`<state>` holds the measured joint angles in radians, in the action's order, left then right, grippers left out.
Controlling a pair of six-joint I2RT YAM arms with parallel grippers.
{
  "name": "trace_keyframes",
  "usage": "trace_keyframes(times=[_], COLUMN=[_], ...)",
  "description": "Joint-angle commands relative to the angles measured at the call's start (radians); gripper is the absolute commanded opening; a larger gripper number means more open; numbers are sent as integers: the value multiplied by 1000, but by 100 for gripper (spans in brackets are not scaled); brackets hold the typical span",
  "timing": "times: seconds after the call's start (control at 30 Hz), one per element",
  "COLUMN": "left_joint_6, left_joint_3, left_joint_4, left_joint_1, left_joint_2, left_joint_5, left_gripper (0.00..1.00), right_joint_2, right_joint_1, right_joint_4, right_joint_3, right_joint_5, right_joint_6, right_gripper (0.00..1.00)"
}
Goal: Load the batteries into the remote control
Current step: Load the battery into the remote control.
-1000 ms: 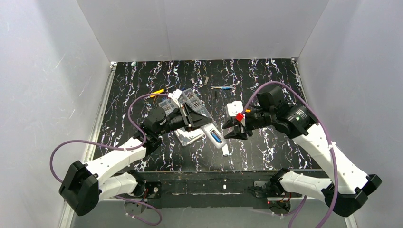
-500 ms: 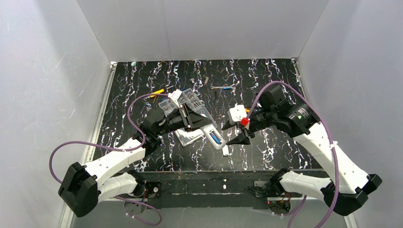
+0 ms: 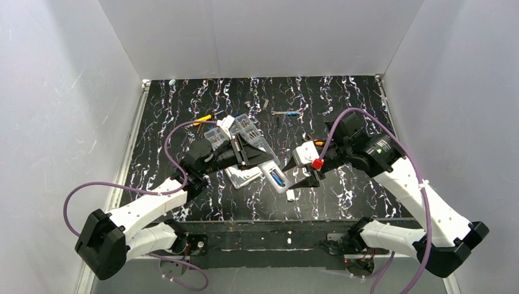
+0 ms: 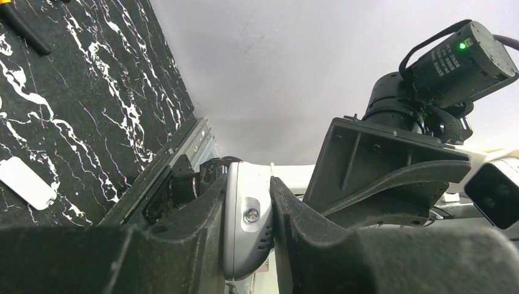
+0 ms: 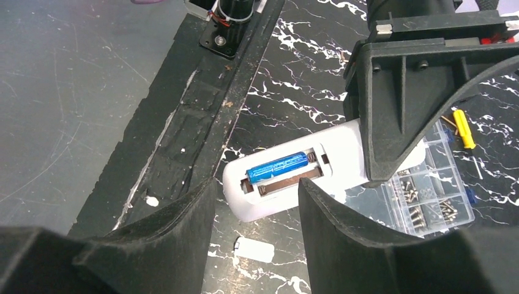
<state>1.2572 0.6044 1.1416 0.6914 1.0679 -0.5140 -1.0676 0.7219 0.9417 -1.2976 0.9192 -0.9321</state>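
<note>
left hand (image 4: 248, 195): pinching the remote control (image 5: 343, 153) at its far end; fingers pressed against both long edges
why held so: recess faces up and the near end sticks out clear of the hand, so the bay stays reachable; my read is the left arm is acting as a vise
remote control location: held over the bench (image 3: 343, 98) near the middle front, just above or on the clear compartment box (image 5: 428, 202), can't tell which
battery (image 5: 276, 168): one blue cell lying lengthwise in the far slot of the recess, looks seated
second slot: bare, metal contact visible, no cell in it
second battery: not found in any view
right hand (image 3: 296, 174): fingers spread, nothing between them, hovering just beside the open end of the remote control, aimed down at the recess
why there: probably just let go of a cell or checking the seat, guess only
cover piece (image 5: 254, 250): small white rectangle flat on the bench, just in front of the remote control, apart from it; parked aside so the bay is open
writing/brands: none readable on remote control, battery or arms
</note>
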Motion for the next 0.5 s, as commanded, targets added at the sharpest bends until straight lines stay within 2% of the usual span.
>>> trace_keyframes(times=[0.0, 0.47], left_joint_6=[-5, -4], left_joint_3=[29, 33], left_joint_4=[66, 52], left_joint_1=[5, 6], left_joint_2=[-14, -13], left_joint_5=[-38, -43], left_gripper=[0, 0], right_joint_2=[-25, -70], right_joint_1=[-1, 26], right_joint_4=[6, 53], right_joint_3=[-35, -47], right_joint_5=[62, 91], right_joint_6=[-49, -72], right_gripper=[59, 55])
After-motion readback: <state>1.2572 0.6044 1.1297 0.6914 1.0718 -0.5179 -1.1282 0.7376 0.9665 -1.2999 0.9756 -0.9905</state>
